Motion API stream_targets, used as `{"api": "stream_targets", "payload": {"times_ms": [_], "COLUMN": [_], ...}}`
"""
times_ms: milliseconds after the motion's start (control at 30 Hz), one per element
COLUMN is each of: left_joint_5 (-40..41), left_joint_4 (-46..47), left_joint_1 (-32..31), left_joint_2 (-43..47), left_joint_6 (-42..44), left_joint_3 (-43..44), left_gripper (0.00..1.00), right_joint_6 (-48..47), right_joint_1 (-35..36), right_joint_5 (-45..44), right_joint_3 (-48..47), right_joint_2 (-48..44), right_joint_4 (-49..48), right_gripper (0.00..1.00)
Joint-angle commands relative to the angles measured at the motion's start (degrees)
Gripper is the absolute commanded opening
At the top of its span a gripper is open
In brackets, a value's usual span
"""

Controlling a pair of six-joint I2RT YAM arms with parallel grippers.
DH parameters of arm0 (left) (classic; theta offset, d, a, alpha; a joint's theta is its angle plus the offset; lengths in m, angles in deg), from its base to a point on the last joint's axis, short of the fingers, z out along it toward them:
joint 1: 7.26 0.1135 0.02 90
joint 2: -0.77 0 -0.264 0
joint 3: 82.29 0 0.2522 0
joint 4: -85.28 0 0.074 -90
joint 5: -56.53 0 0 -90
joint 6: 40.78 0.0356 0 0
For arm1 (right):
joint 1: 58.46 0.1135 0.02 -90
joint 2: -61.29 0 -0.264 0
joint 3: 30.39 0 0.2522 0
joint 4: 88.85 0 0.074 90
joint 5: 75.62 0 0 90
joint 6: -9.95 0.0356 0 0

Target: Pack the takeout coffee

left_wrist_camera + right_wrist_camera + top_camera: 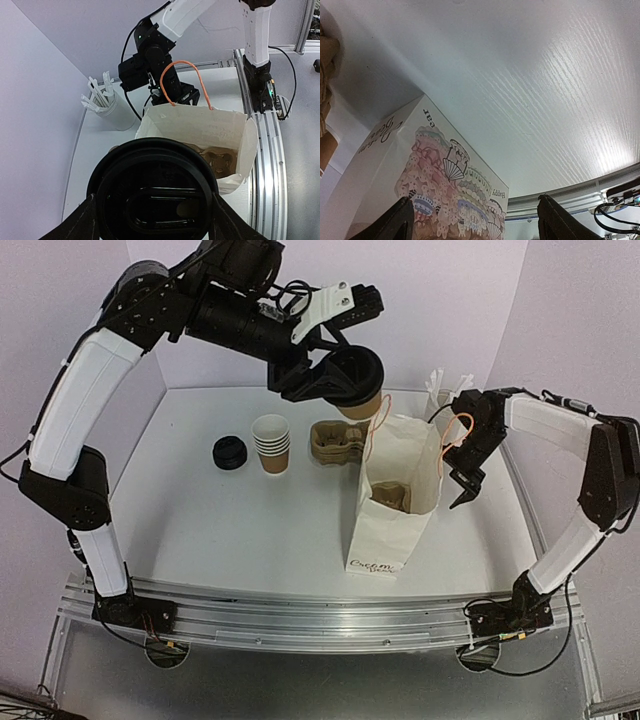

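One takeout coffee point(360, 404), one paper bag point(392, 515), one cup stack point(271, 443).

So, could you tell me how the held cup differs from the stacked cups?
The held cup wears a black lid; the stacked cups are lidless. The held cup hangs alone in the left gripper; the stacked cups stand nested on the table. Both are brown paper.

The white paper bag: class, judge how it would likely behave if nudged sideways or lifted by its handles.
The white paper bag stands tall on a narrow base, so it probably tips easily. Its thin paper walls likely buckle under a push. The brown carrier inside may steady it slightly.
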Motion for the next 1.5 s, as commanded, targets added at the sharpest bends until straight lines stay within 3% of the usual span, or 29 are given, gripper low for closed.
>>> {"api": "stream_targets", "payload": {"times_ms": [0,133,367,700,867,1033,1467], "left_joint_5": [3.5,8.3,16.4,11.6,3.9,-3.9,1.2], "left_joint_4": [5.0,7.9,10.8,12.2,16.2,16.0,10.6], "left_joint_1": [-0.4,-0.4,-0.4,-1.8,-1.9,-1.9,-1.9], "left_joint_2": [0.0,1.5,8.2,1.9,5.5,2.2,-7.7], "left_joint_6": [-0.1,1.5,4.9,4.5,3.1,-4.1,-12.4], "left_joint_3": [2.9,2.4,-7.9,4.4,-4.7,-5.7,-1.2], "left_gripper": [0.45,0.43,0.42,0.4,0.37,0.36,0.31], "right_joint_6": [0.6,1.3,1.3,4.3,5.7,8.7,12.9], "right_joint_1": [1.9,2.3,2.6,6.9,8.5,9.8,10.3], "right_joint_5": [1.4,1.1,0.9,2.2,2.1,1.2,-1.8], "right_joint_3": [-0.6,-0.8,-2.2,-6.2,-7.9,-6.9,-0.1], "right_joint_2": [2.8,3.5,4.7,9.9,11.6,10.9,1.6], "right_joint_4": [-2.4,-3.0,-3.1,-6.8,-7.0,-7.0,-6.8], "right_gripper": [0.8,0.8,0.8,0.81,0.81,0.81,0.81]}}
